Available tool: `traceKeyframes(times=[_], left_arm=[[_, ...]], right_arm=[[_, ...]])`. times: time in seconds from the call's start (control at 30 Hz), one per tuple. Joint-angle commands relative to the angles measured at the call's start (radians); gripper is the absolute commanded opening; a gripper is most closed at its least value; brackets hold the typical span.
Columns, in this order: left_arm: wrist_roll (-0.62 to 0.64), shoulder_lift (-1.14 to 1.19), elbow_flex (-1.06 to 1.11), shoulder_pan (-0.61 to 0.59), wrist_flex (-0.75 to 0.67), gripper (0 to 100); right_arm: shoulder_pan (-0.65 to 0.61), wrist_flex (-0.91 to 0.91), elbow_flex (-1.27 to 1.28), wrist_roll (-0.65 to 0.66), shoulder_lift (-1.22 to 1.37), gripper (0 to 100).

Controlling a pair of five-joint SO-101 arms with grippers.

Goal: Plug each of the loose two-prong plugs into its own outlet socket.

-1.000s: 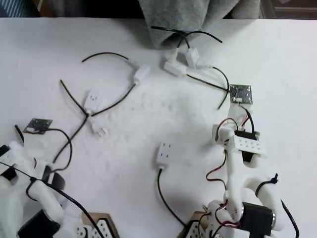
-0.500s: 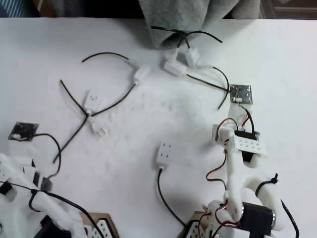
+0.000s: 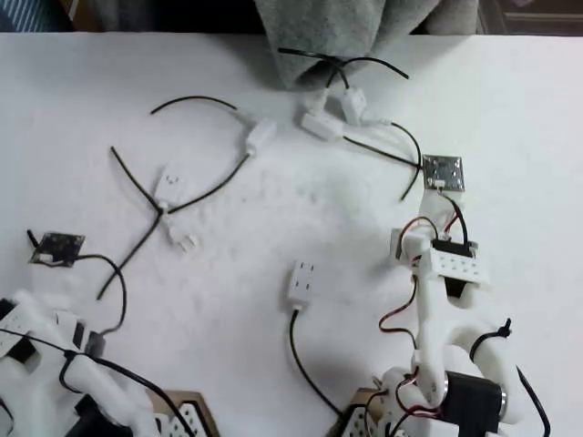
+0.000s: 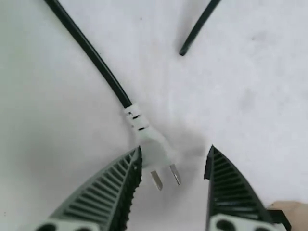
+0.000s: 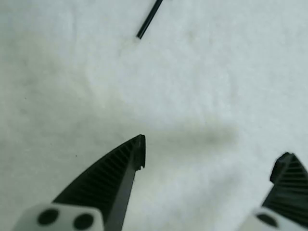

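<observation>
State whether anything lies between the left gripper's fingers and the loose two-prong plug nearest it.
Nothing visible does. The plug lies on the table inside the open left gripper, close against one finger, prongs pointing back toward the wrist.

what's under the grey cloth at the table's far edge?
Visible: black cables lying over the front of the grey cloth, near two white connectors. Anything beneath the cloth is hidden.
</observation>
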Motion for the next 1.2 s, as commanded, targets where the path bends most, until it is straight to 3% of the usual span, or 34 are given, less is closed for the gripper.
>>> traceKeyframes(times=[0.0,0.3,0.6,0.73,1.07,1.17], left_arm=[[-0.005,-0.018,-0.002,0.076,0.074,23],[0.02,-0.018,-0.002,0.058,0.06,23],[-0.103,-0.018,0.0,-0.062,0.054,23],[-0.101,-0.016,0.008,-0.077,-0.006,23],[-0.028,0.039,-0.018,-0.035,-0.077,23],[0.074,0.082,-0.071,0.001,-0.086,24]], right_arm=[[-0.007,-0.007,-0.014,0.003,-0.004,40.1],[-0.007,-0.007,-0.014,0.003,-0.004,40.1],[-0.007,-0.007,-0.014,0.003,-0.004,40.1],[-0.007,-0.007,-0.014,0.003,-0.004,40.1],[-0.007,-0.007,-0.012,0.003,-0.004,40.1],[-0.007,-0.007,-0.012,0.003,-0.004,40.1]])
